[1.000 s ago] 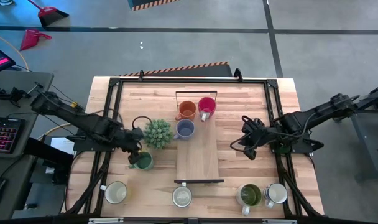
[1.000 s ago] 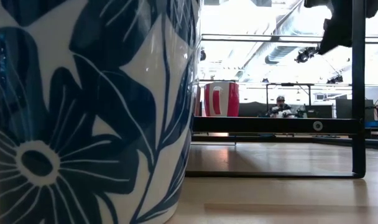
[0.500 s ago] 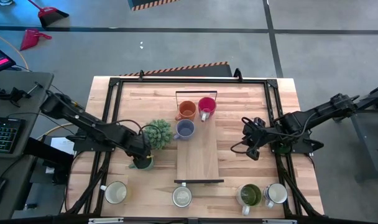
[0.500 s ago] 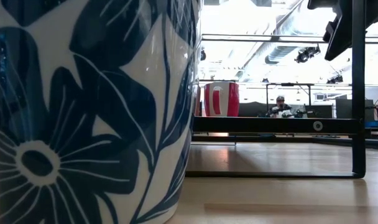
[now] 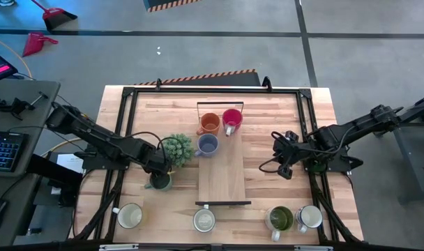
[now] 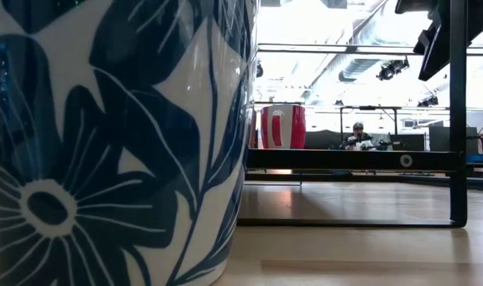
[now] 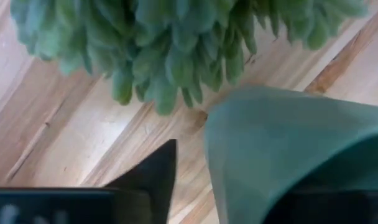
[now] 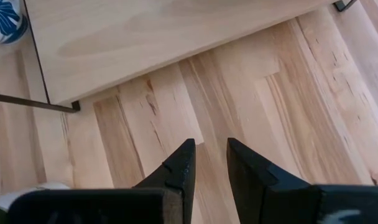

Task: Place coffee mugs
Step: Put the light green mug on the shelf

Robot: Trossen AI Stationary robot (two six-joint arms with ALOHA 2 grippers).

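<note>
A teal-green mug (image 5: 159,183) stands on the table just near of the spiky plant (image 5: 177,148). My left gripper (image 5: 157,170) points down right over it. In the left wrist view one finger (image 7: 156,179) stands outside the mug's wall (image 7: 282,155), with a strip of table between them; the mug hides the other finger. Orange (image 5: 209,123), pink-red (image 5: 231,118) and lavender-blue (image 5: 207,144) mugs stand on the wooden tray (image 5: 223,178). My right gripper (image 8: 211,146) hangs nearly closed, with nothing in it, above bare table right of the tray. My left gripper comes at the teal-green mug from above, at its rim. The finger that shows is clear of the wall. The mug's wall (image 7: 239,143) hides the other finger, so I cannot tell whether that one touches. The mug stands upright on the table.
Along the near edge stand a cream mug (image 5: 130,215), a blue-flowered white mug (image 5: 204,220), an olive-green mug (image 5: 280,218) and a white mug (image 5: 309,217). The flowered mug (image 6: 114,143) fills the low view's left half. The tray has black wire handles at both ends (image 5: 220,104).
My left gripper has gone down and a little toward the table's right, from beside the teal-green mug to right over it, and now covers most of it from above. My right gripper has rolled a little at the wrist without leaving its place.
</note>
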